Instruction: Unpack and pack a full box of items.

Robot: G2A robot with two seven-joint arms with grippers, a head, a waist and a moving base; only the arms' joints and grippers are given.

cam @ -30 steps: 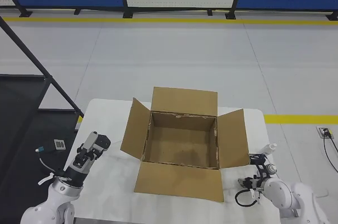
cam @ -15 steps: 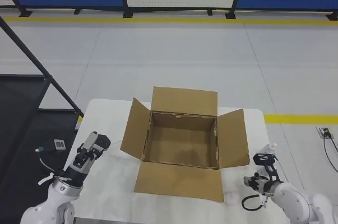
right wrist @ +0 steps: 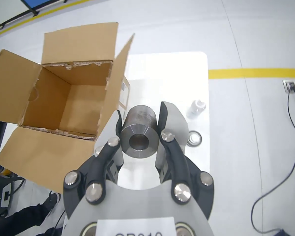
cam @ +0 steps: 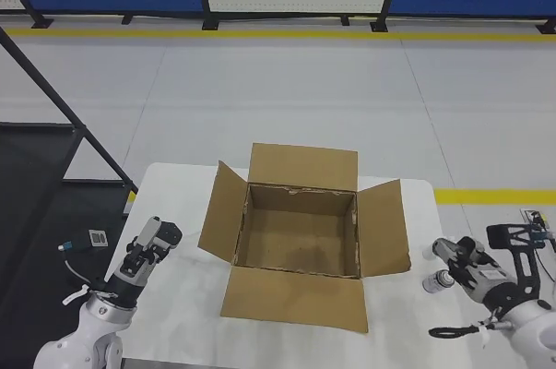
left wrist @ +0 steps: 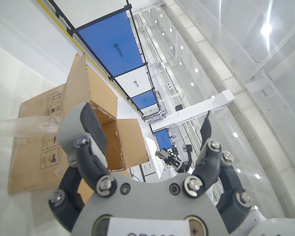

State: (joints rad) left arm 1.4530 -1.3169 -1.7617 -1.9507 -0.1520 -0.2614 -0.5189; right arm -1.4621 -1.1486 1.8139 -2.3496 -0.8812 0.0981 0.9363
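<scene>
Right pincer [right wrist: 140, 112] clamped on a steel cylinder [right wrist: 139, 133] with a central bore, held clear of the counter [cam: 181, 286] above its right end, to the right of the open cardboard box [cam: 294, 297]. One second earlier this arm sits low at the counter's near right corner. Half a second later it is drawn outward, and now it stands raised and farther right, the cylinder lifted with it. A white bottle [right wrist: 196, 108] and a small metal-topped can [right wrist: 194, 138] rest on the counter beyond the fingers, near each other and apart from the box. The box keeps its place with all four flaps folded out and its floor bare. The left pincer [left wrist: 147, 116], its fingers apart and holding nothing, hangs over the counter's left end facing the box, unmoved across the three top views. Interpretation: with the box emptied and loose items on the counter, unpacking appears complete and the cylinder is probably the first piece to go back. The likely next move carries it over the right flap, whose raised edge is the main obstacle.
</scene>
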